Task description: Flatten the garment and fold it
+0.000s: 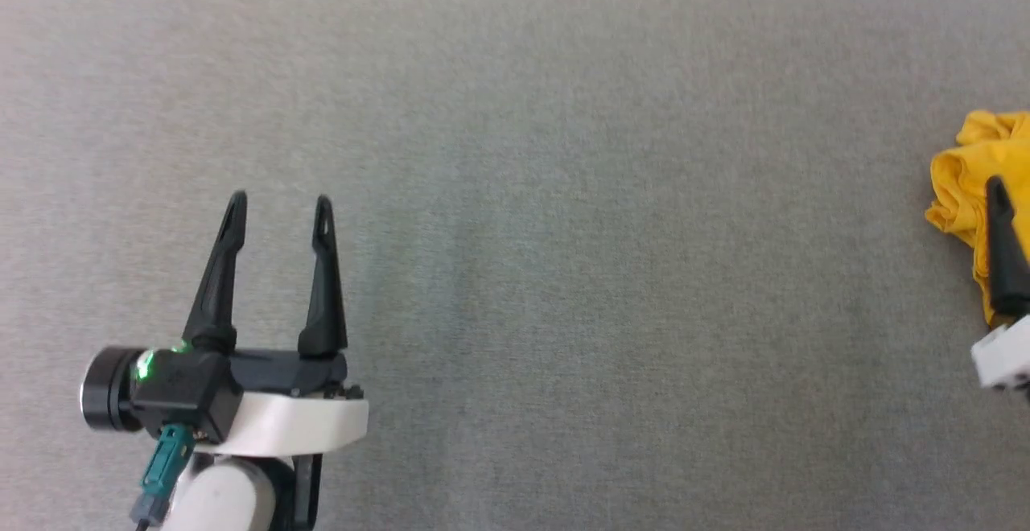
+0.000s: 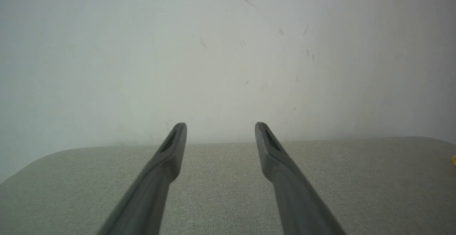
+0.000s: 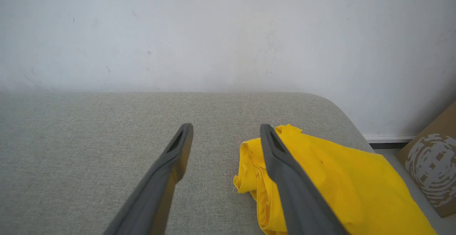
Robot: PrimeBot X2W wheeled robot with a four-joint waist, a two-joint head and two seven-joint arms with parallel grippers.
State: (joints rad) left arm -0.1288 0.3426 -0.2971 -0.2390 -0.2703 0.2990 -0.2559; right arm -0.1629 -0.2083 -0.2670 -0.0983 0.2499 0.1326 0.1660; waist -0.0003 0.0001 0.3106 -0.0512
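The garment (image 1: 962, 173) is a bright yellow crumpled heap at the far right of the grey fabric surface (image 1: 563, 193). In the right wrist view the garment (image 3: 338, 178) lies bunched near the surface's rounded right corner. My right gripper (image 3: 226, 128) is open above the surface, its right finger (image 3: 285, 171) over the garment's left edge and its left finger over bare fabric. One dark finger (image 1: 1002, 241) of it rises at the head view's right edge, in front of the garment. My left gripper (image 1: 280, 199) is open at the lower left, far from the garment, with nothing between its fingers.
A white wall (image 3: 213, 32) stands right behind the surface. The surface's right edge curves off close beside the garment, and a brown cardboard box (image 3: 431, 171) leans on the floor beyond it. In the left wrist view the left gripper (image 2: 221, 125) points at the wall over bare grey fabric.
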